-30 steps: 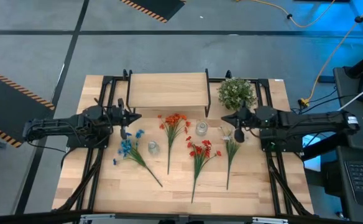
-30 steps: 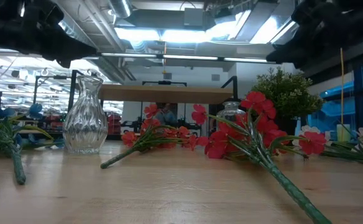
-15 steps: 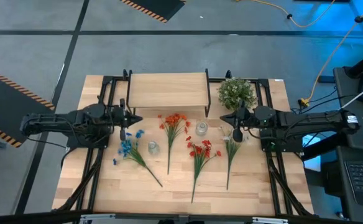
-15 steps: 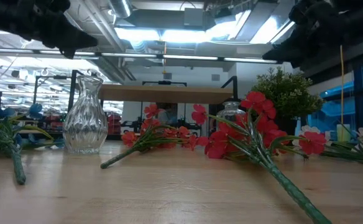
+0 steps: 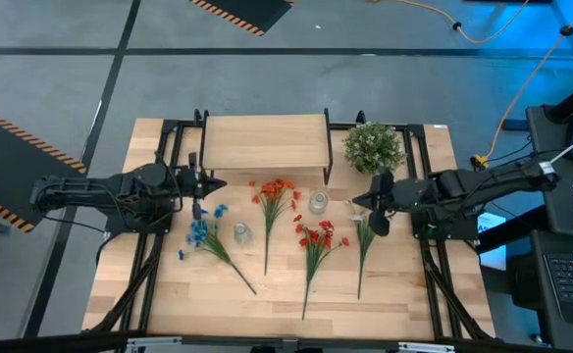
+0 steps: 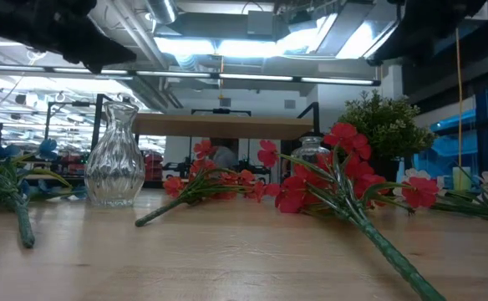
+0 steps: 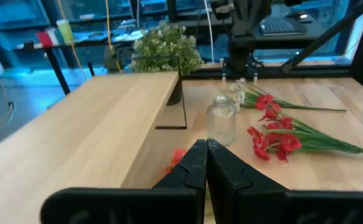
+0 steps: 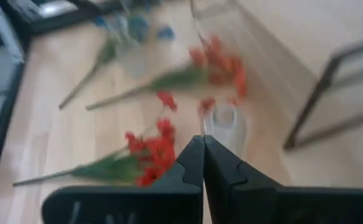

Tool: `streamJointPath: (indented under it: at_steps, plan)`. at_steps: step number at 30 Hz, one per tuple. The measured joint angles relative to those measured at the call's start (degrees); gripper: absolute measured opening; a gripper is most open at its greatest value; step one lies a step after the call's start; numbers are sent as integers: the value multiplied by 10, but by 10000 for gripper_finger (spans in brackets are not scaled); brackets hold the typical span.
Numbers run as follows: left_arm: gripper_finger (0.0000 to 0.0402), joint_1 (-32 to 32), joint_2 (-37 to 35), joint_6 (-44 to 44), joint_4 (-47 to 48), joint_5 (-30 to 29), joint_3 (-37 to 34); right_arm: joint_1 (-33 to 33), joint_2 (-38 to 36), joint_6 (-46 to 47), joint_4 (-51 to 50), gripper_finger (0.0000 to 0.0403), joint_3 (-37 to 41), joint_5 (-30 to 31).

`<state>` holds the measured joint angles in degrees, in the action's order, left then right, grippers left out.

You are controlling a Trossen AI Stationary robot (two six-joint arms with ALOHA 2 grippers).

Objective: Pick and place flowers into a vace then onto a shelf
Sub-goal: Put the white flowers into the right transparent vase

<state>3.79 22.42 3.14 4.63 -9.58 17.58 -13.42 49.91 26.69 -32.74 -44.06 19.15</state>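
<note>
On the tabletop [image 5: 394,284] lie four flowers, all flat: blue sprig [image 5: 206,235], orange-red sprig [image 5: 273,201], red sprig [image 5: 315,241], white sprig [image 5: 364,235]. Two clear glass vases: a fluted one [image 5: 241,233] upright between blue and orange-red, a smaller one [image 5: 318,203] between orange-red and red. One shelf [image 5: 263,143] stands at the far edge, nothing on it; one bushy green plant [image 5: 373,147] beside its right end.

Left gripper [image 5: 198,188], fingers pressed together, holds nothing; the blue sprig's blooms lie just below it, the shelf's left leg close behind. Right gripper [image 5: 377,204], fingers also pressed together and empty, hangs over the white sprig's head, plant just behind, small vase to its inner side. Near half of the table is open apart from the stem ends.
</note>
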Motion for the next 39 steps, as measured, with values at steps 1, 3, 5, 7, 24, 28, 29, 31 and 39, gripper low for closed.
streamJointPath:
  at_steps: [1, 3, 5, 7, 24, 28, 29, 31, 39]
  plan:
    - [3, 0, 0, 9, -5, 0, 0, -15, 15, 29, -28, 2, -16, 15]
    - [3, 0, 0, 28, -12, 0, 0, -43, 45, 87, -83, 3, -46, 27]
    - [3, 0, 0, 35, -18, 0, 0, -70, 76, 145, -128, 2, -75, 28]
    - [3, 0, 0, 35, -21, 0, 0, -97, 106, 197, -166, 2, -102, 29]
    - [3, 0, 0, 36, -19, 0, 0, -288, 256, 550, -277, 5, -171, 44]
    - [3, 0, 0, 35, -19, 0, 0, -293, 278, 571, -276, 5, -171, 40]
    - [3, 0, 0, 35, -19, 0, 0, -294, 283, 571, -275, 6, -171, 39]
    - [3, 0, 0, 35, -19, 0, 0, -294, 293, 571, -273, 6, -171, 39]
    - [3, 0, 0, 17, -18, 1, -1, -289, 318, 647, -272, 21, -170, 46]
